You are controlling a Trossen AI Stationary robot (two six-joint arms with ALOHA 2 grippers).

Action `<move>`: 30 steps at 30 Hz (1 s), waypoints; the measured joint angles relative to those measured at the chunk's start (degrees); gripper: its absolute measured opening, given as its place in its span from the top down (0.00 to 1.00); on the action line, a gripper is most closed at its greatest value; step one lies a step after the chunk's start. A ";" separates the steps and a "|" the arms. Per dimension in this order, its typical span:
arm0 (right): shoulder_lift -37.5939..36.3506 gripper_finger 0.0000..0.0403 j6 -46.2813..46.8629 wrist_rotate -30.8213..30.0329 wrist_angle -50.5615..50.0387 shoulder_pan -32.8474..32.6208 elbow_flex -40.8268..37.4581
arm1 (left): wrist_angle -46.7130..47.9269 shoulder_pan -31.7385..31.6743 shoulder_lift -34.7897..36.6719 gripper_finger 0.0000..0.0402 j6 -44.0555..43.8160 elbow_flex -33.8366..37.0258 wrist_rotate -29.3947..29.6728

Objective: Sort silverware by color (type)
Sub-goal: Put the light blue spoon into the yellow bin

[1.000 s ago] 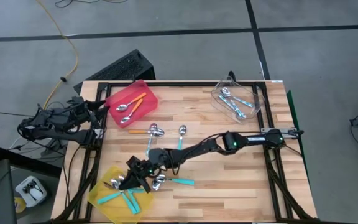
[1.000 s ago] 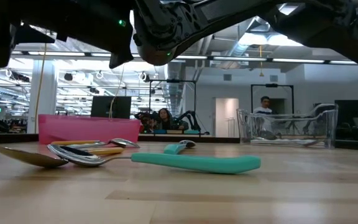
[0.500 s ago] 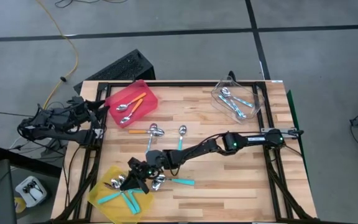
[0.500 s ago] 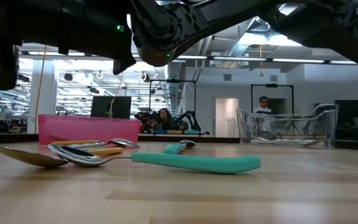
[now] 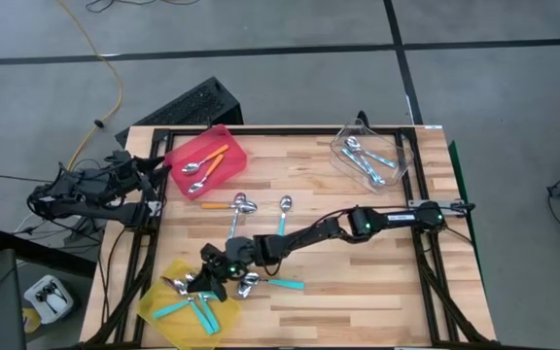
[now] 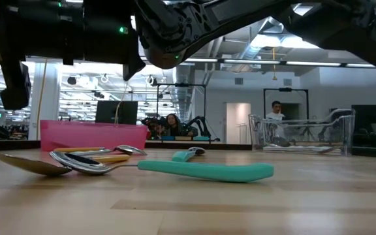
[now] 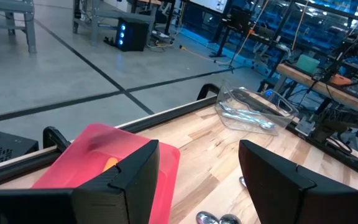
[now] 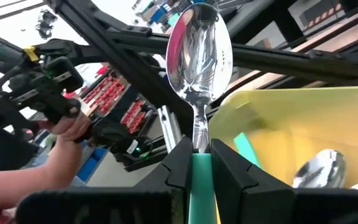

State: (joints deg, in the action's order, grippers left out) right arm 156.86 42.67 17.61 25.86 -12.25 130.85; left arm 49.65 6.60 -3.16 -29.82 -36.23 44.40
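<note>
Now the right hand [image 5: 205, 283], clamped on a teal-handled spoon with a shiny metal bowl [image 8: 199, 56], has moved further over the yellow plastic bin [image 5: 158, 298] than a second ago, while the left hand [image 5: 161, 165], fingers half open, waits unchanged beside the red bin [image 5: 224, 139], well away from the yellow bin.

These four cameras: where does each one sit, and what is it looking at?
High: overhead, looking down on table and both arms.
Low: at tabletop level, facing teal spoon; arms overhead.
Left wrist: past its open gripper toward red bin.
Right wrist: its gripper holds a spoon over yellow bin.
High and low share the red bin.
</note>
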 joint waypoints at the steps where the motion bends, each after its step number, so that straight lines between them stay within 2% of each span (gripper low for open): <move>1: 0.00 0.84 0.00 0.00 -0.07 0.01 0.00 | 0.00 0.01 0.00 0.49 0.00 0.00 0.00; 20: 0.00 0.83 -0.20 -1.71 0.37 -0.09 0.00 | 0.00 0.01 0.02 0.49 0.02 0.00 0.02; 30: 0.00 0.80 -0.46 -2.74 -0.06 -0.09 0.00 | 0.00 0.00 0.02 0.49 0.01 0.00 0.02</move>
State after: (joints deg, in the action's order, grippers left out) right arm 156.86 42.22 14.87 25.80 -12.34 130.85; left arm 49.65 6.60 -3.14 -29.82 -36.23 44.42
